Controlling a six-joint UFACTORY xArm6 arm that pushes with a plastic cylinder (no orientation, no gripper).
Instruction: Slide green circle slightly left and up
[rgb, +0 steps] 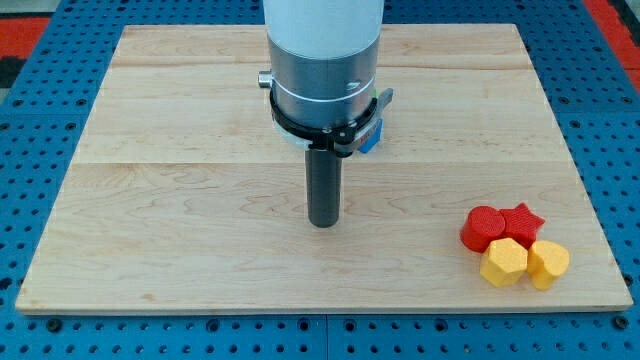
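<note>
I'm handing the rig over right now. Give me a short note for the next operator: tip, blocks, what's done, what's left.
My tip rests mid-board, touching no block.
Green circle: not visible anywhere; it may be hidden behind the arm, where a bit of blue block peeks out.
At the view's bottom right, clustered: red circle, red star, yellow hexagon, second yellow block.
Done: nothing I can confirm.
Left: find green circle, nudge it left and up.

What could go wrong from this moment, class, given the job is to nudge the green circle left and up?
1. No green circle shows; the arm may hide it, so my tip could push blind.
2. A blue piece peeks out behind the arm and might be knocked.
3. The red and yellow blocks sit clustered at the view's bottom right; a wide sweep could scatter them.
</note>
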